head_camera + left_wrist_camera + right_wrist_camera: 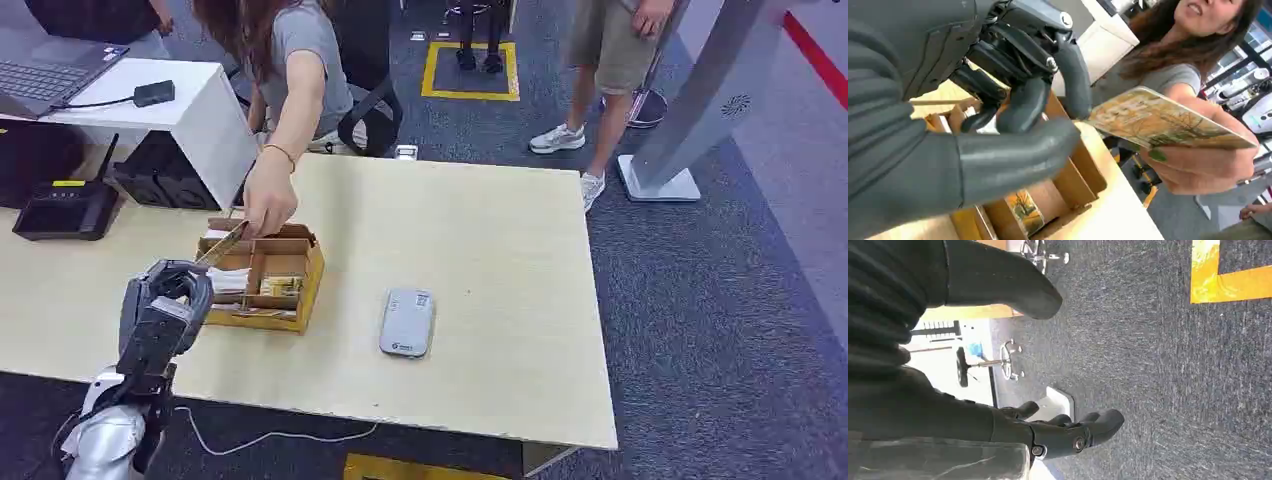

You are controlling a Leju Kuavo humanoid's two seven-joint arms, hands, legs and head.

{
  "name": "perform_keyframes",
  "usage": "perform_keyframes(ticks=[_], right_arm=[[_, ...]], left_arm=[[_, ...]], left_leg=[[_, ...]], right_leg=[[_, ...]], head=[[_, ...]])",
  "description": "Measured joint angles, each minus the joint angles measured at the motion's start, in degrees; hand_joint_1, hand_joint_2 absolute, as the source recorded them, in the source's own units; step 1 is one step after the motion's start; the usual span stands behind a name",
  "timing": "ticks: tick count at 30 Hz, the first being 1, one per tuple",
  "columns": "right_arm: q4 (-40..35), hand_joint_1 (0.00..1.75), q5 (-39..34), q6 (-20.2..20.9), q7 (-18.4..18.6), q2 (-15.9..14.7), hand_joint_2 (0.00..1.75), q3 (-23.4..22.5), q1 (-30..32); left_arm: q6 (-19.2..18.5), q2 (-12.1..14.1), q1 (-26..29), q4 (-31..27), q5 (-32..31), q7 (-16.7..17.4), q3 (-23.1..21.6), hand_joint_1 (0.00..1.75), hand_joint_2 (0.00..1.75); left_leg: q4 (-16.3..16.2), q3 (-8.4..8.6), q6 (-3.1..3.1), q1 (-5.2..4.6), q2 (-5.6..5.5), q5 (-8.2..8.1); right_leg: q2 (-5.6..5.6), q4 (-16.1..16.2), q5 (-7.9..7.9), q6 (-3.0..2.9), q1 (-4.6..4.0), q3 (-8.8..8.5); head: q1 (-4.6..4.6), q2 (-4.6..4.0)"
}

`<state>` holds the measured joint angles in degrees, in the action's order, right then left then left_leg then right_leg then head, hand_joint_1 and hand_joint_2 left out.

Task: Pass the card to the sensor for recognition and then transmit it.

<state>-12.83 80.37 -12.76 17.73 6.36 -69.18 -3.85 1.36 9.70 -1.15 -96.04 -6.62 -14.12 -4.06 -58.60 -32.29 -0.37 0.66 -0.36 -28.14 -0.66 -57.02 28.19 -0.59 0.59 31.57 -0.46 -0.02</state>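
The left hand [165, 305] hovers at the near-left corner of the wooden box [300, 290], fingers [1023, 105] curled at the near corner of the card. At its fingertips, a person's hand [268, 200] holds out the card [1168, 122], its near corner touching them. The right hand [1058, 432] hangs empty above carpet, fingers apart. The sensor [407, 322] lies on the table [500, 250], right of the box.

Card [1168, 122] glossy, printed; box [290, 275] bare wood; table [480, 230] pale matt laminate; floor [1168, 390] rough carpet.
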Motion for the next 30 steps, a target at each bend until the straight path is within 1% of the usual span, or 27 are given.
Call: perform_keyframes(ticks=[8, 11, 20, 24, 29, 30], right_arm=[[0.00, 0.00, -0.13, 0.07, 0.04, 0.00, 1.75, 0.00, 0.09], [0.00, 0.00, 0.00, -0.11, 0.07, 0.00, 1.75, 0.00, 0.16], [-0.02, 0.00, 0.02, -0.33, -0.55, 0.00, 1.75, 0.00, 0.15], [0.00, 0.00, 0.04, -0.20, -0.57, 0.00, 1.75, 0.00, 0.14], [0.00, 0.00, 0.66, 0.02, -0.57, 0.00, 1.75, 0.02, 0.11], [-0.02, 0.00, 0.74, 0.04, -0.57, 0.00, 1.75, 0.04, 0.09]], left_arm=[[0.74, -0.02, 0.72, 0.00, -0.76, -0.37, 1.22, 0.00, 1.75], [1.57, -0.02, 0.80, -0.02, -1.88, -0.37, 1.57, 0.00, 1.75], [3.10, -0.57, 0.78, -0.02, -3.93, -0.39, 1.68, 0.00, 1.75], [4.44, -0.87, 0.75, -0.02, -5.35, -0.65, 1.68, 0.00, 1.75], [4.85, -1.33, -0.18, 0.00, -5.75, -0.74, 1.66, 0.00, 1.75], [4.85, -1.40, -0.53, 0.02, -5.75, -0.72, 1.66, 0.52, 1.75]], left_leg=[[0.00, 0.00, 0.00, 0.00, 0.00, 0.00], [0.00, 0.00, 0.00, 0.00, 0.00, 0.00], [0.00, 0.01, 0.00, 0.00, 0.00, 0.00], [0.00, 0.01, 0.00, 0.00, 0.00, 0.00], [0.00, 0.01, 0.00, 0.00, 0.00, 0.00], [0.00, 0.01, 0.00, 0.00, 0.00, 0.00]], right_leg=[[0.00, 0.00, 0.00, 0.00, 0.00, 0.00], [0.00, 0.00, 0.00, 0.00, 0.00, 0.00], [0.00, 0.00, 0.00, 0.00, 0.00, 0.00], [0.00, 0.00, 0.00, 0.00, 0.00, 0.00], [0.00, 0.00, 0.00, 0.00, 0.00, 0.00], [0.01, 0.00, 0.00, 0.00, 0.00, 0.00]], head=[[0.00, 0.00], [0.00, 0.00], [0.00, 0.00], [0.00, 0.00], [0.00, 0.00], [0.00, 0.00]])
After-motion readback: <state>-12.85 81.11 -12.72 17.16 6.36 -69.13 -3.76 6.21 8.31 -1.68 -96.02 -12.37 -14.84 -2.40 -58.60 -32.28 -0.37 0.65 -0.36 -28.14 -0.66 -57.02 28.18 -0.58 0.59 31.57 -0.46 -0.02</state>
